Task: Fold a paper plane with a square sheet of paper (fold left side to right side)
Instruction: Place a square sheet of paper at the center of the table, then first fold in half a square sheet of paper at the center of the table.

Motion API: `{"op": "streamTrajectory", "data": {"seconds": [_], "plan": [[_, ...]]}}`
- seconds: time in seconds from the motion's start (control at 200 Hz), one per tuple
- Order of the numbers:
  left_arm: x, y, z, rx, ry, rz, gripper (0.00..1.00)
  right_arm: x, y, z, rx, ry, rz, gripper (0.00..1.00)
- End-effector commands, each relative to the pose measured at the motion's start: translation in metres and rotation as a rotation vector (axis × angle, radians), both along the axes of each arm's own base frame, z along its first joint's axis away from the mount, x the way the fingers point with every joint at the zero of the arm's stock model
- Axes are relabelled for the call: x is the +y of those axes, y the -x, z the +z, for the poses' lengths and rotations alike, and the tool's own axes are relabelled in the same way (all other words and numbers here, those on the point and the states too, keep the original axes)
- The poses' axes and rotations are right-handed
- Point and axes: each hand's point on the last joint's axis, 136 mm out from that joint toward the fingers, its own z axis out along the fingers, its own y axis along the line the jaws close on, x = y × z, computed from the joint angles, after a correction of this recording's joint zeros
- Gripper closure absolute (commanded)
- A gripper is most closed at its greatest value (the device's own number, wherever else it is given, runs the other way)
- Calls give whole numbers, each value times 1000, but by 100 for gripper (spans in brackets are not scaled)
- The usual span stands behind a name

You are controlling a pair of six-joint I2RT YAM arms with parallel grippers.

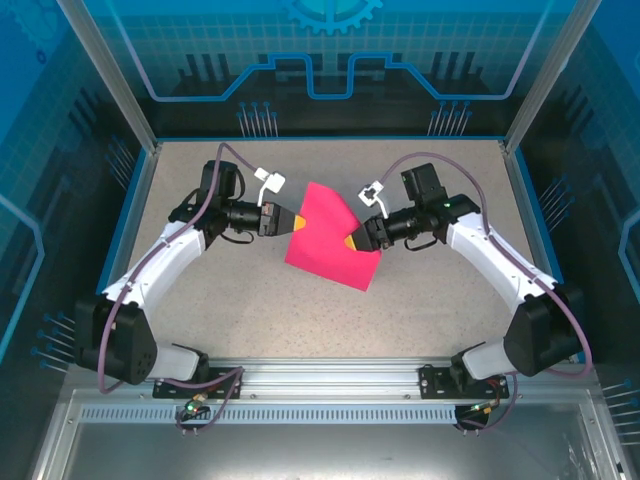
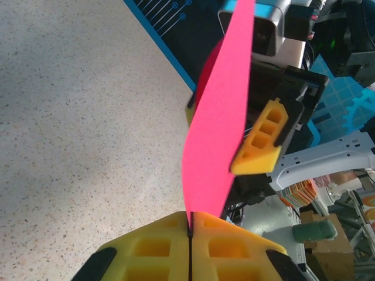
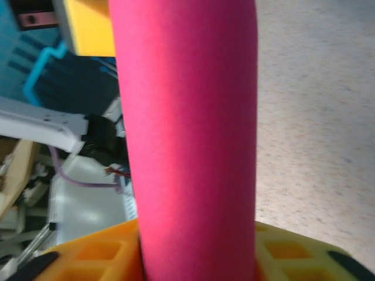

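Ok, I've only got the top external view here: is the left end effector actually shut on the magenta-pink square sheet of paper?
Observer: Yes. In the left wrist view the left end effector is shut. Its yellow fingers are pressed together, with the edge of the thin magenta-pink square sheet of paper pinched in the seam.
Operator: And the other side?
Observer: In the right wrist view the right end effector looks open. Its own yellow fingers stand apart on either side of the sheet, which looks bowed between them.
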Motion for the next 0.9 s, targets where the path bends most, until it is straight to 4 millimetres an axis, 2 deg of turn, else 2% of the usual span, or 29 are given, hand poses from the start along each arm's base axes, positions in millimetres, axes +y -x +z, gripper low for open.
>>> {"op": "streamTrajectory", "data": {"seconds": [0.0, 0.115, 0.22, 0.36, 0.485, 0.555, 0.645, 0.72, 0.89], "plan": [[-3, -4, -32, 88, -45, 33, 96, -35, -31, -20, -24, 164, -221, 49], [-9, -7, -72, 190, -100, 70, 96, -67, -47, -44, -22, 307, -400, 40], [-13, -10, -114, 281, -154, 119, 96, -80, -51, -62, 7, 362, -490, 37], [-4, -17, -168, 390, -225, 228, 98, -71, -49, -89, 72, 374, -520, 38], [3, -23, -202, 470, -289, 304, 100, -42, -46, -114, 138, 342, -487, 53], [3, -24, -209, 488, -295, 308, 100, -25, -46, -130, 174, 357, -463, 63], [5, -25, -210, 490, -309, 313, 100, -16, -48, -150, 205, 407, -461, 70], [6, -23, -208, 486, -328, 312, 100, -18, -49, -167, 243, 466, -474, 73], [7, -21, -200, 477, -334, 304, 99, -32, -37, -204, 325, 604, -481, 73]]}}
